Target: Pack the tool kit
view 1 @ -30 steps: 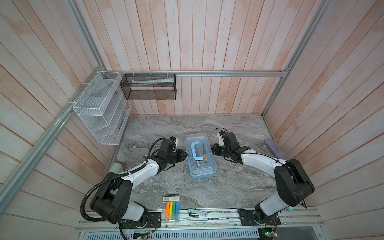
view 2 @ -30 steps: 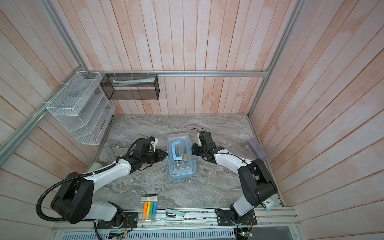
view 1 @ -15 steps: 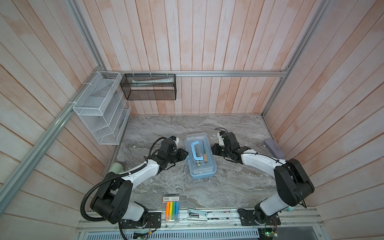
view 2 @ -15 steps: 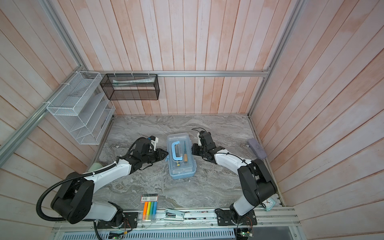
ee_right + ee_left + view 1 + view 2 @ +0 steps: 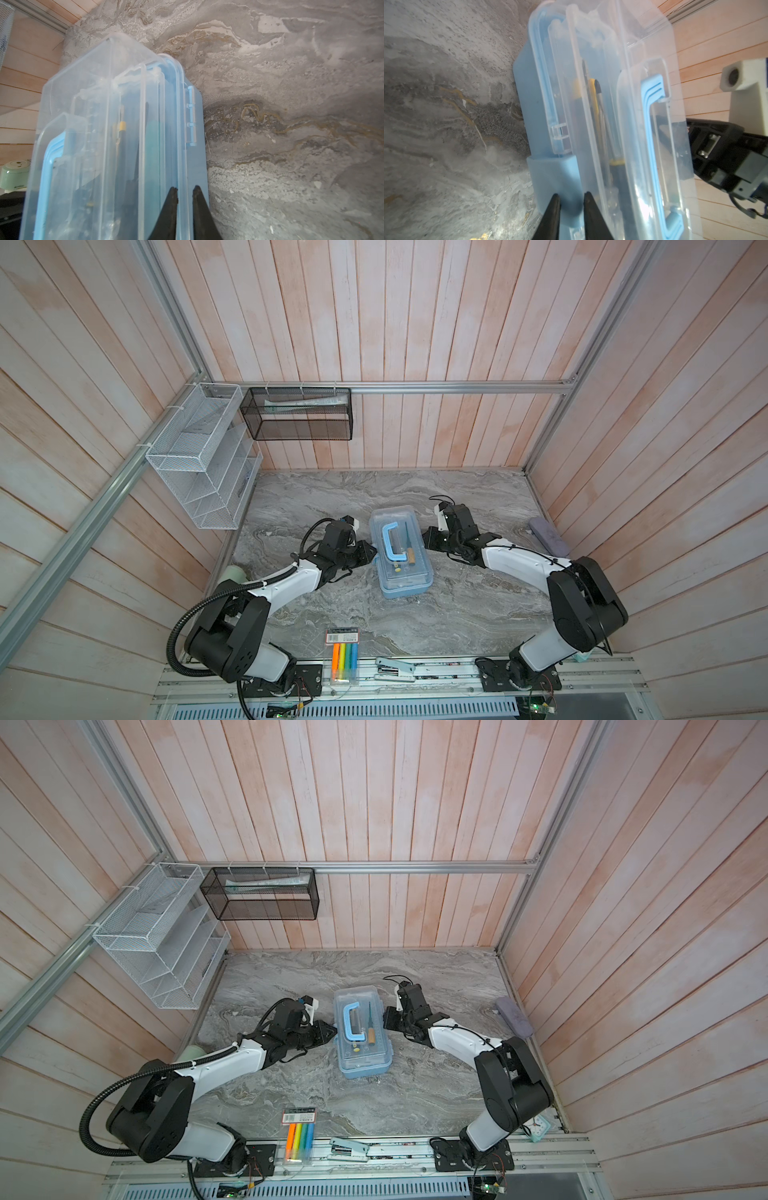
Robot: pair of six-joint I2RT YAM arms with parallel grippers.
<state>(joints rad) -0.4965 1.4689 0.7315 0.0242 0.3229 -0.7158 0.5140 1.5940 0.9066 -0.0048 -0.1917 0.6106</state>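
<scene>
1. Almost nothing has moved since the earlier frames. The tool kit (image 5: 401, 558) lies where it did, and both arms are at its flanks as before. Only the left gripper (image 5: 569, 199) has narrowed a touch.
2. The kit sits mid-table (image 5: 332, 497), flat on its base, with its long sides facing the two arms.
3. We judge the packing nearly done. The clear lid is down, the blue handle (image 5: 386, 545) is folded flat, and a screwdriver (image 5: 600, 108) shows inside through the lid.
4. The left fingers stand a narrow gap apart with their tips on the blue latch (image 5: 550, 172). We cannot tell whether they pinch it or only press it. Snapping that latch home looks like what is left.
5. The right gripper (image 5: 184, 192) has its fingers together, with the tips against the rim on the side with the hinge (image 5: 191, 116). It grips nothing that we can see and seems to brace the box.
6. Around the kit, a marker pack (image 5: 344, 655) and a stapler (image 5: 395, 668) lie at the front edge, and a grey-lilac case (image 5: 548, 536) lies by the right wall. All are well apart from the kit.
7. Nothing stands between either gripper and the box.
</scene>
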